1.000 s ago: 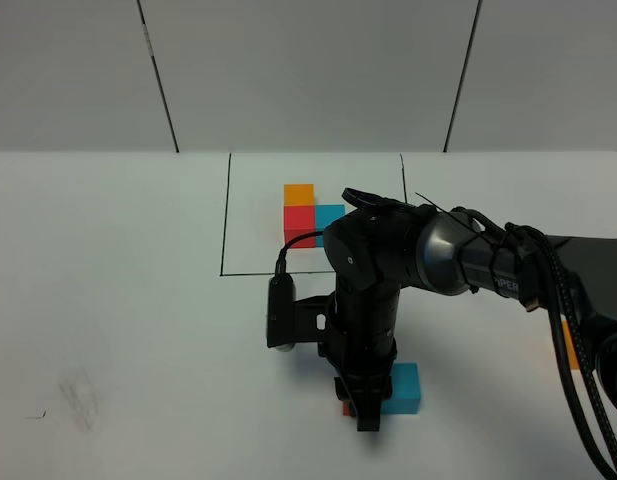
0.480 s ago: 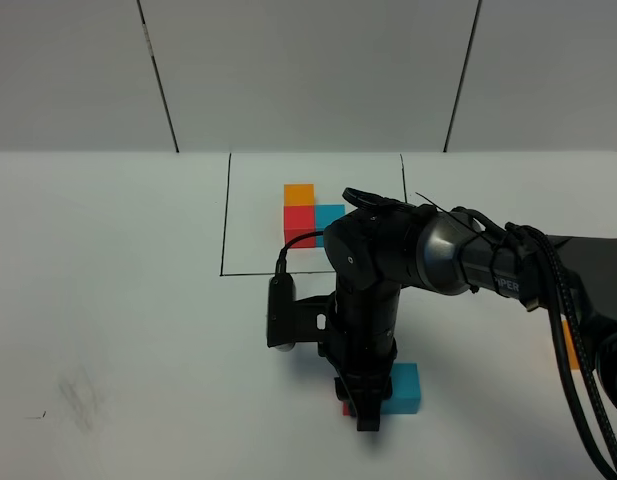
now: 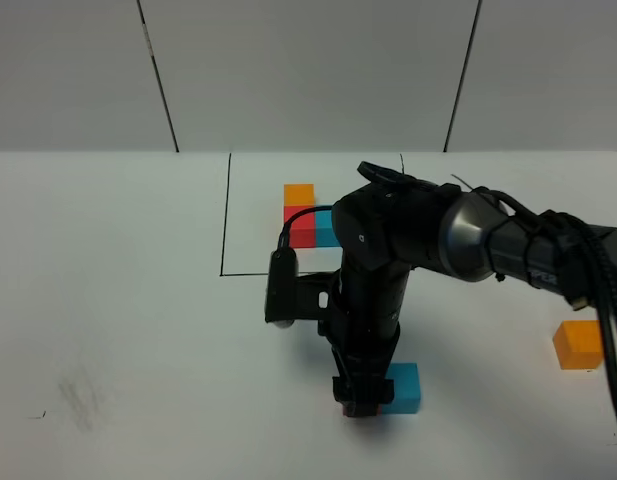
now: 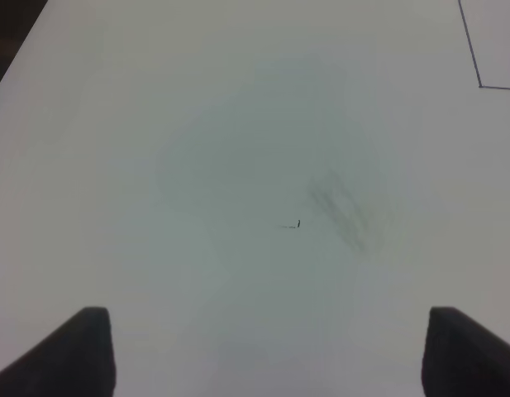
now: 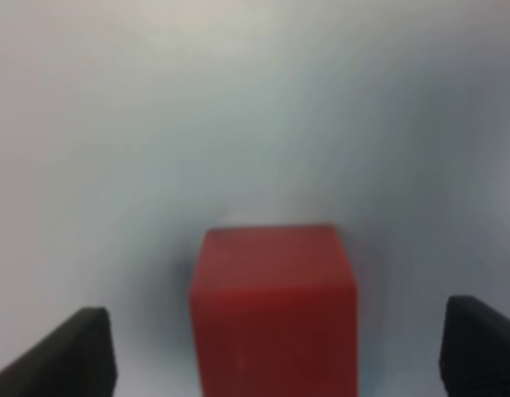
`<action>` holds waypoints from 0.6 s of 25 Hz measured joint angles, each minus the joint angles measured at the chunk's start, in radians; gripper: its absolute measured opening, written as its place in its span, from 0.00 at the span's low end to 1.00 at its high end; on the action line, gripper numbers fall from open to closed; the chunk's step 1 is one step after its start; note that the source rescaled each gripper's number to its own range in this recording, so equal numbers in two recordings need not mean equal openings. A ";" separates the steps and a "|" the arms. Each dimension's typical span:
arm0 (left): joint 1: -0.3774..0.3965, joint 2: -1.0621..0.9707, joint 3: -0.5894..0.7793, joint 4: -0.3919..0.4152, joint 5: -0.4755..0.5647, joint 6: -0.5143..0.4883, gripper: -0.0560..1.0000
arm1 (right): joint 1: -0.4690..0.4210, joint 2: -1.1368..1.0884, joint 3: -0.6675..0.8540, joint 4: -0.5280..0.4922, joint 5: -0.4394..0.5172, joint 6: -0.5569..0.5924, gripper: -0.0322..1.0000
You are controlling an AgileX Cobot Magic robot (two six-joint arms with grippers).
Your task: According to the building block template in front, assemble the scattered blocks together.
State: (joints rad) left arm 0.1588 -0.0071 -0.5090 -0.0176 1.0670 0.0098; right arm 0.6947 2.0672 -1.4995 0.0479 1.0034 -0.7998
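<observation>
With fingers spread either side of the red cube [image 5: 274, 310], the right gripper [image 3: 359, 404] could clip it on a crooked lift, nudging it from the blue cube [image 3: 403, 388] just to its right

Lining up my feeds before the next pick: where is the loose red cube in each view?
Exterior high: red cube, a sliver low centre under the right arm, beside the cyan cube.
Left wrist: not in it.
Right wrist: red cube between the right fingers.
Shared landmark: right fingers flanking it.
</observation>
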 joint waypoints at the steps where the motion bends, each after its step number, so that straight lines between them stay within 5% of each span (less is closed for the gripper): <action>1: 0.000 0.000 0.000 0.000 0.000 0.000 0.99 | 0.000 -0.021 0.000 -0.018 0.023 0.062 0.74; 10: 0.000 0.000 0.000 0.000 0.000 0.000 0.99 | -0.030 -0.163 0.000 -0.576 0.198 0.970 0.74; 12: 0.000 0.000 0.000 0.000 0.000 0.000 0.99 | -0.079 -0.174 0.000 -0.603 0.201 1.086 0.74; 15: 0.000 0.000 0.000 0.000 0.000 0.000 0.99 | -0.188 -0.184 0.000 -0.510 0.203 1.108 0.74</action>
State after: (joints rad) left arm 0.1588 -0.0071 -0.5090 -0.0176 1.0670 0.0098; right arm 0.5071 1.8834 -1.4995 -0.4624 1.2064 0.3082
